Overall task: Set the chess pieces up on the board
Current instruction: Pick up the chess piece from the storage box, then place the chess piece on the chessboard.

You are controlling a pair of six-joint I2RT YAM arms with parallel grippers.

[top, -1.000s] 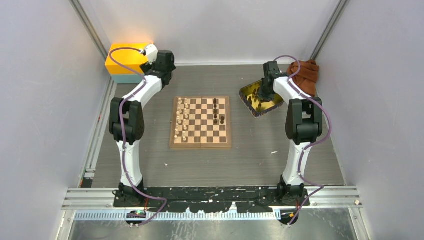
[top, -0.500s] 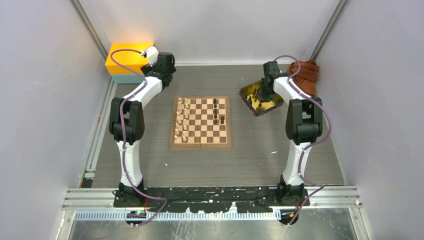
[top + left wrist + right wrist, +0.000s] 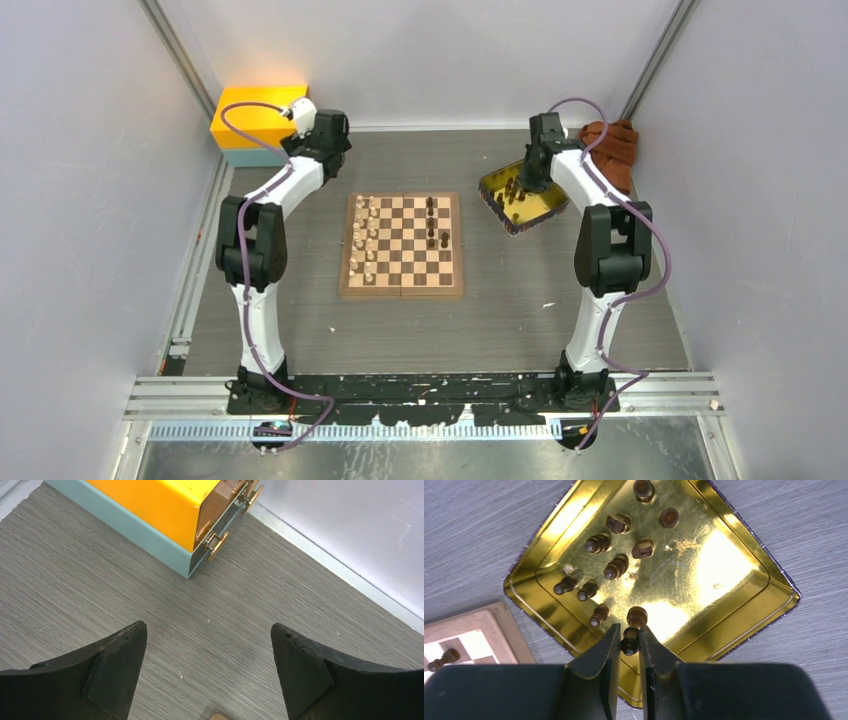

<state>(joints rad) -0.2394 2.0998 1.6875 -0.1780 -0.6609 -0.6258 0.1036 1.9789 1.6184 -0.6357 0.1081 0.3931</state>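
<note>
Over the shiny golden square metal tray [image 3: 729,565] at the far right of the grey table [image 3: 500,310], the right claw [image 3: 630,628] is pinching one small dark brown wooden chess piece [image 3: 630,642], and several other dark pieces [image 3: 616,566] lie crowded around it, one just beside the left finger. The square wooden chessboard [image 3: 402,288] lies at the table's middle, near the tray, with pale cream pieces [image 3: 366,240] along its left side and a few dark ones [image 3: 432,222] toward its right. The left claw [image 3: 208,626] is spread wide above the table near the yellow box with teal base [image 3: 150,505], and a brown cloth [image 3: 612,140] lies behind the tray.
</note>
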